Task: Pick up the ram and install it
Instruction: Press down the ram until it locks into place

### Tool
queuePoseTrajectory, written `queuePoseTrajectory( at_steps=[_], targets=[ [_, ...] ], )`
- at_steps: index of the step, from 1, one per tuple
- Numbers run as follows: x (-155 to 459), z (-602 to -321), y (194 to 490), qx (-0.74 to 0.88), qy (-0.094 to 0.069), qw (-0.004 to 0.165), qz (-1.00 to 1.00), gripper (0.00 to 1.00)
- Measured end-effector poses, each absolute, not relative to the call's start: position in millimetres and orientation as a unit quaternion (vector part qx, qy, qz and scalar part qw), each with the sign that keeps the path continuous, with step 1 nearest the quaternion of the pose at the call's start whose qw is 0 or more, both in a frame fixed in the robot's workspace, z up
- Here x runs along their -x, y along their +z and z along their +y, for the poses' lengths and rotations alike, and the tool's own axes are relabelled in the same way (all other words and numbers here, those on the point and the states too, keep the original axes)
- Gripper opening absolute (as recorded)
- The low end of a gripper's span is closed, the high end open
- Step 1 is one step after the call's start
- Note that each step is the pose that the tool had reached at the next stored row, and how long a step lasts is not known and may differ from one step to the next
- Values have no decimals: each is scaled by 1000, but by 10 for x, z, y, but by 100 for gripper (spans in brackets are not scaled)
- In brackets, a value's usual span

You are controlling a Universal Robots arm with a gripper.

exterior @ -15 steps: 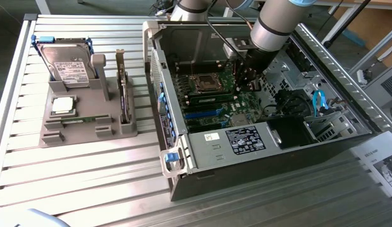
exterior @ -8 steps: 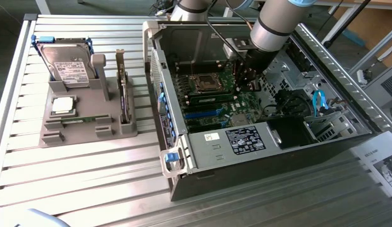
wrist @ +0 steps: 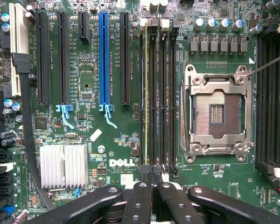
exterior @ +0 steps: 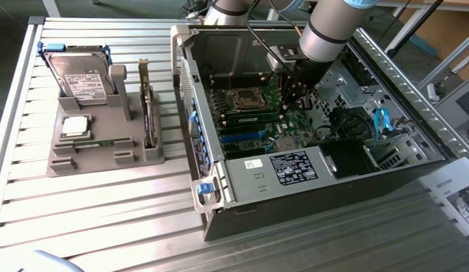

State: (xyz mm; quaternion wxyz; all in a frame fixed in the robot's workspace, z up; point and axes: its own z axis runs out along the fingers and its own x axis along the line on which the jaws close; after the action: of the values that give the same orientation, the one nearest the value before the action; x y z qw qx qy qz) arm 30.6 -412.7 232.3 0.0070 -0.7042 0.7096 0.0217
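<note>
A ram (wrist: 145, 98) stands edge-up in the outermost of the black memory slots, a thin green strip running the slot's whole length. In the exterior view it is a green stick (exterior: 254, 117) just below the processor socket (exterior: 248, 100). My gripper (wrist: 152, 173) is shut, its black fingers (wrist: 141, 196) pressed together at the near end of that slot. I cannot tell whether the tips touch the stick. Seen from outside, the gripper (exterior: 299, 105) hangs inside the open computer case, over the motherboard.
The case wall (exterior: 191, 90) and power supply (exterior: 295, 167) hem the board in. Blue cables (exterior: 382, 122) lie at the exterior view's right. A grey tray (exterior: 98, 156) on the slatted table holds a hard drive (exterior: 80, 76), a processor (exterior: 74, 126), an upright card (exterior: 148, 107) and a thin green stick (exterior: 94, 144).
</note>
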Motion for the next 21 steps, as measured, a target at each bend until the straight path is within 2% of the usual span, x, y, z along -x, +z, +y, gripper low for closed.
queuePoseTrajectory(
  at_steps=[11, 21],
  targets=[
    [-306, -4127, 2315, 704, 22, 7, 710, 10],
    [-306, -4127, 2434, 704, 22, 7, 710, 10]
  ],
)
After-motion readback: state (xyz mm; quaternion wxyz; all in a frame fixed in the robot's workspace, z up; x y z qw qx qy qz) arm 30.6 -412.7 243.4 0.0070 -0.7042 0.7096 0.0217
